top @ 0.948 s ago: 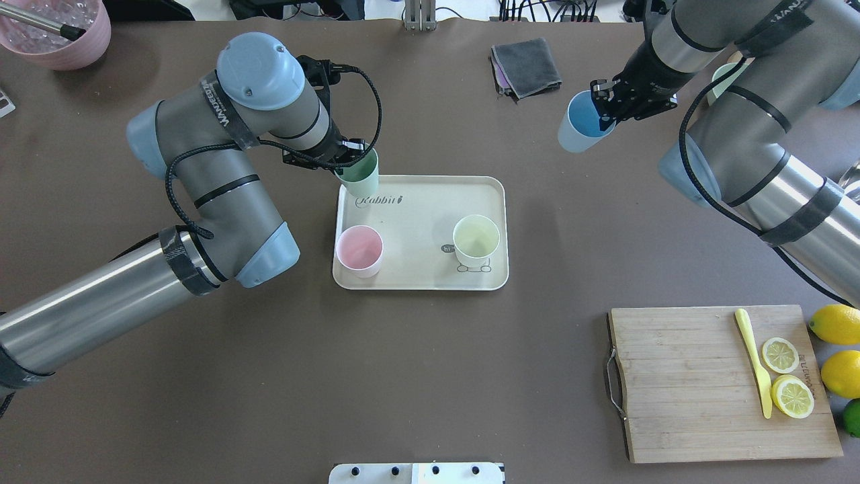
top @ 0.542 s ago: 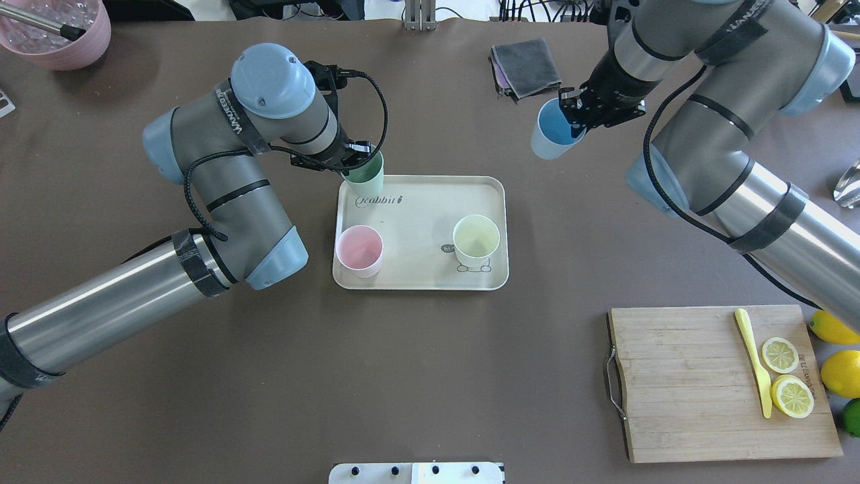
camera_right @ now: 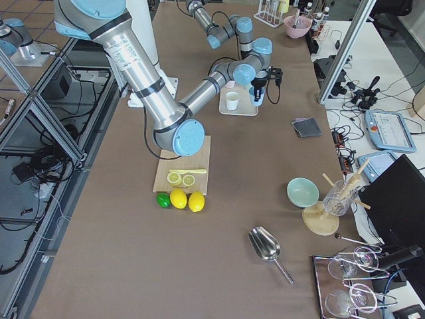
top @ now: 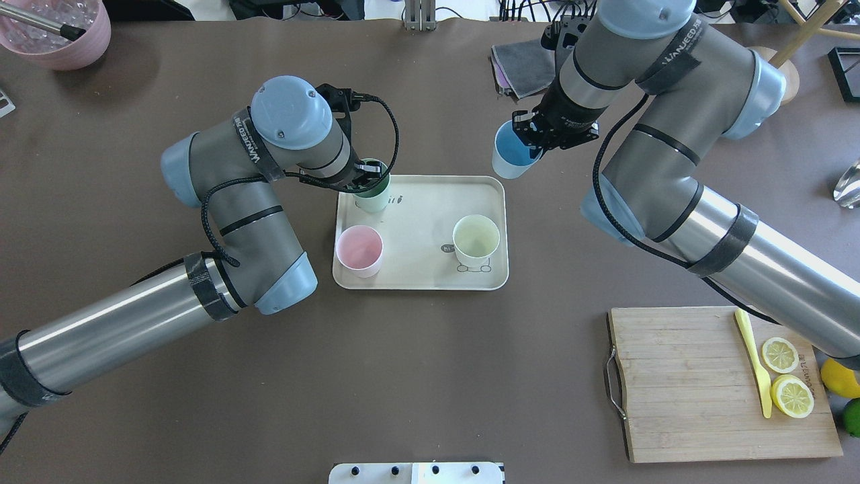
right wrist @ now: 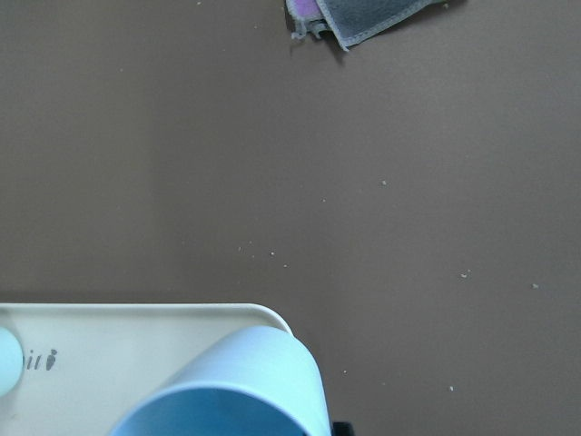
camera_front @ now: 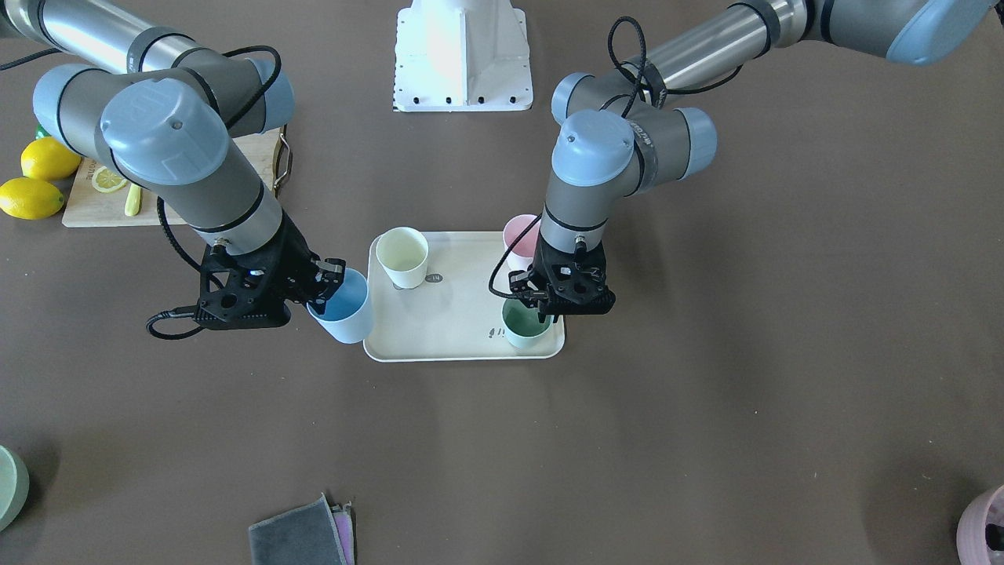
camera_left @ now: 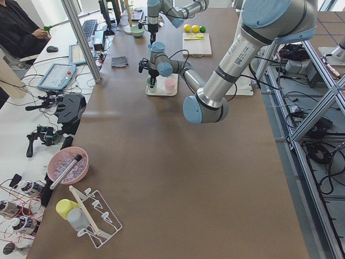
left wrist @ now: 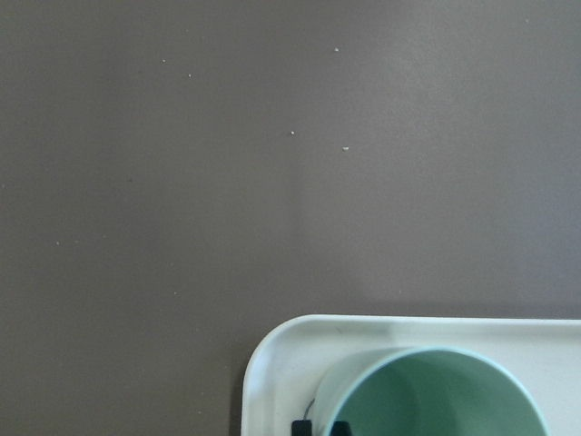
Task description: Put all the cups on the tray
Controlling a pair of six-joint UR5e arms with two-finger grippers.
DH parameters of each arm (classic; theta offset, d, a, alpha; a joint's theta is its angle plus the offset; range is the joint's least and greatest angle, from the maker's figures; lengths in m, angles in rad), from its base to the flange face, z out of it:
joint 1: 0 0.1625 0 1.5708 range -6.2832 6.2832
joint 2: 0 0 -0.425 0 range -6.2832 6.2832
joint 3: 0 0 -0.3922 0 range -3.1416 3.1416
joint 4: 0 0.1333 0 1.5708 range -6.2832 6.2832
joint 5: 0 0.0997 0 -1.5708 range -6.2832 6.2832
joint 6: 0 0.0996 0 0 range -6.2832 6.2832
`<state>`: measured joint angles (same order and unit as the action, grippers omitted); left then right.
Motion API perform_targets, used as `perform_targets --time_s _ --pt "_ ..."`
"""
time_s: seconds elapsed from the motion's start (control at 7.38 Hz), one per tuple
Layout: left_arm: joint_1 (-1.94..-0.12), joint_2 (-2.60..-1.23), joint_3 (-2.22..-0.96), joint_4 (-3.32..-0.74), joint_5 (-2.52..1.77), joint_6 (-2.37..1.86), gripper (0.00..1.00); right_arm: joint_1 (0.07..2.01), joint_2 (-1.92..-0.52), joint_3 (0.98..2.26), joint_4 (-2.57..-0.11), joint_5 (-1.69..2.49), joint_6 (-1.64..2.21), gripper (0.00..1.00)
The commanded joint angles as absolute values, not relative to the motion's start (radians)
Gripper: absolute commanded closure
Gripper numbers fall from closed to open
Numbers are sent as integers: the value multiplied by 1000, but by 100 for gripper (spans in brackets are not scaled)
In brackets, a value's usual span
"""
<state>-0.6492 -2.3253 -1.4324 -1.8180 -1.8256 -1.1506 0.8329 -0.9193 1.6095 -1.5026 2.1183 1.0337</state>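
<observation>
The beige tray [top: 420, 202] lies mid-table. A pale pink cup [top: 359, 250] and a pale yellow cup [top: 476, 240] stand upright on it. My left gripper [top: 368, 176] is opening to let go of the rim of the mint green cup [top: 371, 193], which is upright at the tray's far left corner, at or just above its floor; the left wrist view shows the cup [left wrist: 436, 395] inside the rim [left wrist: 290, 354]. My right gripper [top: 531, 138] is shut on the light blue cup [top: 512, 151], tilted in the air by the tray's far right corner; it also shows in the front view [camera_front: 343, 310].
A wooden cutting board [top: 685, 383] with lemon slices and a yellow knife lies at the near right, with lemons beside it. A grey cloth [top: 521, 64] lies beyond the tray. A pink bowl [top: 60, 33] sits at the far left corner. A metal scoop [top: 848, 181] is at the right edge.
My left gripper has lowered the green cup at the tray's corner. My right arm has carried the blue cup left, up to the tray's far right corner.
</observation>
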Motion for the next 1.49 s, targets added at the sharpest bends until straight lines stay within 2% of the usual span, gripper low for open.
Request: perform_targets --time_s 0.0,0.27,0.41,0.68,0.81,0.95,1.08,1.35 --pt "-693 -2324 -1476 -1807 -1841 -1103 3 783 -873 1574 -1500 2067 1080 100" --pt "-828 -2301 -1523 -1761 -1981 -947 3 733 -824 1468 -1459 2004 1101 100" --pt "-871 -2261 -1578 -1763 -2005 -945 3 714 -822 1445 -1453 1984 1101 100" --pt "-899 -2246 -1600 -1756 -2032 -943 3 678 -828 1443 -1454 1965 1117 100" --pt "-913 -2246 -1601 -1755 -2036 -937 3 677 -825 1431 -1456 1965 1123 84" --pt "-920 -2229 -1621 -1756 -2036 -937 3 675 -821 1430 -1454 1965 1161 37" --pt "-925 -2209 -1640 -1756 -2037 -936 3 678 -812 1430 -1453 1964 1187 1" --pt "-949 -2184 -1646 -1755 -2040 -885 3 756 -802 1456 -1466 2032 1206 0"
